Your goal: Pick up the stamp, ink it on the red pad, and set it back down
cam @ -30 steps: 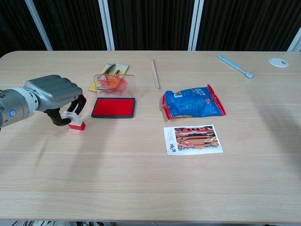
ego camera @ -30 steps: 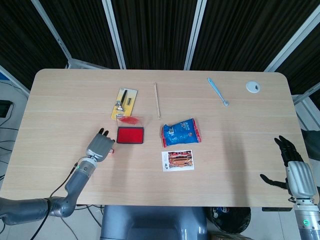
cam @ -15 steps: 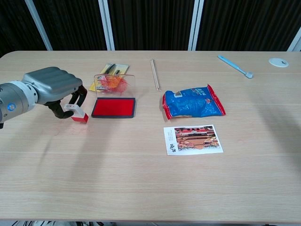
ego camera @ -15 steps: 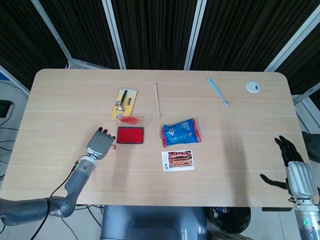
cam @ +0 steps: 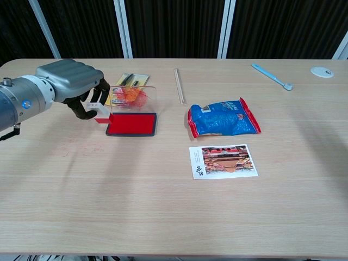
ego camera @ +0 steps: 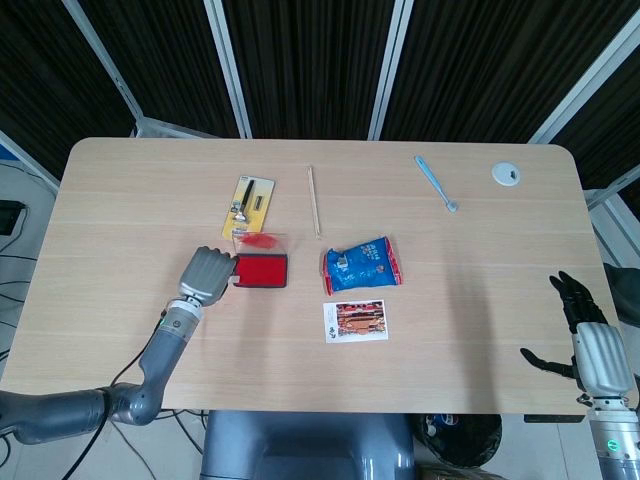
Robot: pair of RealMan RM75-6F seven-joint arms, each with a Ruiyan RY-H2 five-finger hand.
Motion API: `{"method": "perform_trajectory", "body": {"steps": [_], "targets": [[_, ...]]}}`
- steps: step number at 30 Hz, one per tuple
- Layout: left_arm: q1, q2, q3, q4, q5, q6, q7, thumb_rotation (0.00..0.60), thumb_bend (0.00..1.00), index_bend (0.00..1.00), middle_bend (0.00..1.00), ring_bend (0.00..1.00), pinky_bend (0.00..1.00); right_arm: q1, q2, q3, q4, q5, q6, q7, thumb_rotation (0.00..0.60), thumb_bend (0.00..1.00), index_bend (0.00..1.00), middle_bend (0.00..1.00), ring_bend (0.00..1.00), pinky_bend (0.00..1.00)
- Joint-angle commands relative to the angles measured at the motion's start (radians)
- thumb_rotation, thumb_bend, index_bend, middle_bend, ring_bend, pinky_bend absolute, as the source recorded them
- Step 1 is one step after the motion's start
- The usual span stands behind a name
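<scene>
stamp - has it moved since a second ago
Yes. The left hand has lifted the stamp off the table and carried it right, to the red pad's left edge.

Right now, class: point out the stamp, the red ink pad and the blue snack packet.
stamp (cam: 101,117): chest view, its red base.
red ink pad (cam: 132,124): chest view, middle of the red surface.
blue snack packet (cam: 224,118): chest view, centre of its front.

I see bare counter (cam: 163,217) along the front edge; red pad (cam: 131,124) has its raised lid (cam: 132,97) behind, snack bag (cam: 224,118) right.
</scene>
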Motion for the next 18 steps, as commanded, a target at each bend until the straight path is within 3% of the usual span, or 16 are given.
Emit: {"method": "perform_trajectory", "body": {"steps": [1, 9, 18], "targets": [[-0.033, -0.029, -0.052, 0.015, -0.083, -0.015, 0.033, 0.6, 0.62, 0.69, 0.7, 0.49, 0.55, 0.0, 0.0, 0.0, 0.0, 0.001, 0.0, 0.001, 0.6, 0.12, 0.0, 0.0, 0.0, 0.19], [-0.12, -0.085, -0.156, 0.046, -0.343, -0.026, 0.136, 0.6, 0.63, 0.69, 0.71, 0.5, 0.56, 0.0, 0.002, 0.002, 0.0, 0.006, -0.004, 0.01, 0.6, 0.12, 0.0, 0.0, 0.0, 0.19], [-0.237, -0.109, -0.207, 0.08, -0.605, 0.013, 0.328, 0.6, 0.65, 0.7, 0.73, 0.52, 0.58, 0.001, 0.003, 0.001, 0.0, 0.004, -0.007, 0.016, 0.6, 0.12, 0.0, 0.0, 0.0, 0.19]]}}
